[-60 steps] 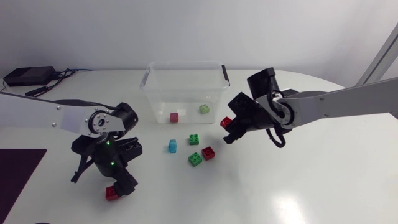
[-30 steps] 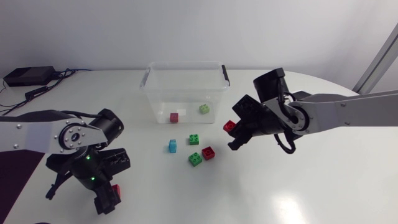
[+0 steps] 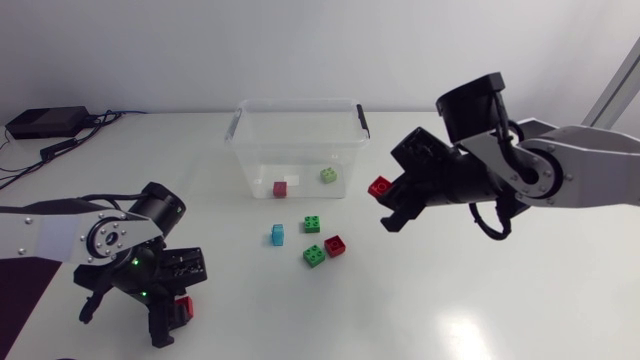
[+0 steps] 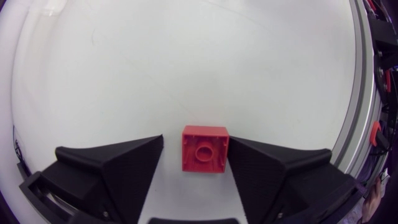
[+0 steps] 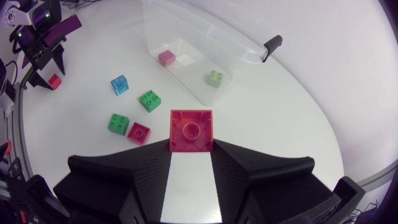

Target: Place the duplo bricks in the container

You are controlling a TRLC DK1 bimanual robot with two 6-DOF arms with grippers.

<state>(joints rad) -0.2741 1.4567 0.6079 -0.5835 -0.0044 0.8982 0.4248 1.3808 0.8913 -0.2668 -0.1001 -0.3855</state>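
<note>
1. Right gripper is clamped on a square red plastic duplo brick, with a finger on each side. The brick is held above the white table, outside the clear plastic container and near its black-latched end.
2. Left gripper is released. A second red plastic brick sits between its fingers; one finger is against it and there is a visible gap to the other. It is well apart from the container.
3. Inside the container: a pink brick and a light green brick.
4. On the table just in front of the container:
   - a translucent blue brick
   - a dark green brick
   - a brighter green brick, just beside a third red brick
</note>
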